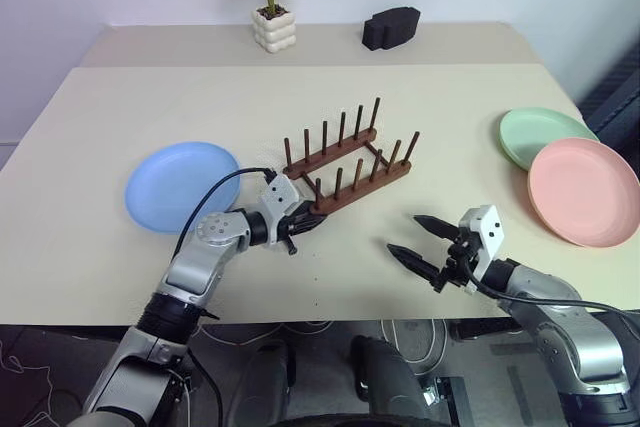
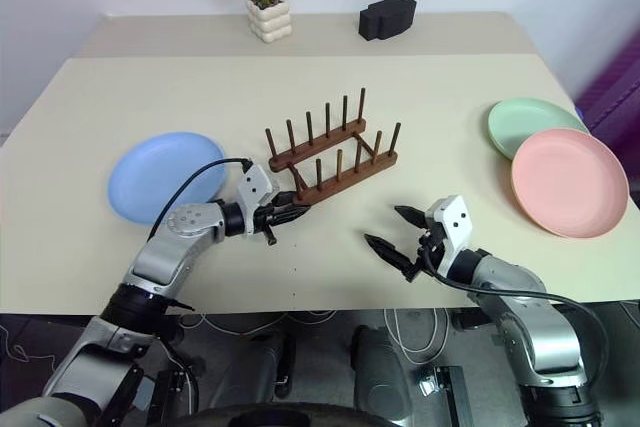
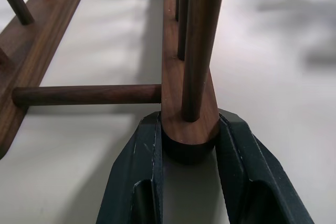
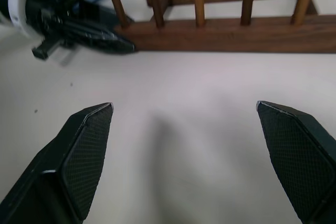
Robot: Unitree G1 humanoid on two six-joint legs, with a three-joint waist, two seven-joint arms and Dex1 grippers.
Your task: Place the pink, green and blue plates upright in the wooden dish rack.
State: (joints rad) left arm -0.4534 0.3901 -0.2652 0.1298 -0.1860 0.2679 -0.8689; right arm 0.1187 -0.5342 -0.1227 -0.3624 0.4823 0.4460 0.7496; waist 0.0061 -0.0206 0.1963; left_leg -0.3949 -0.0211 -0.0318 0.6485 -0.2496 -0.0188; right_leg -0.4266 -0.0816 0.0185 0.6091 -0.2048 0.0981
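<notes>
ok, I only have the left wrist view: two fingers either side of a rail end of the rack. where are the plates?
Observer: None are in the wooden dish rack yet. The blue plate lies flat on the table to the robot's left of the rack.
Operator: pink and green?
Observer: Both flat at the table's right side; the pink plate overlaps the near edge of the green plate.
Operator: right arm doing anything?
Observer: The right gripper is open, holds nothing, and is over bare table on the near side of the rack.
Operator: which end has the left got?
Observer: The left gripper is shut on the near rail's left end.
</notes>
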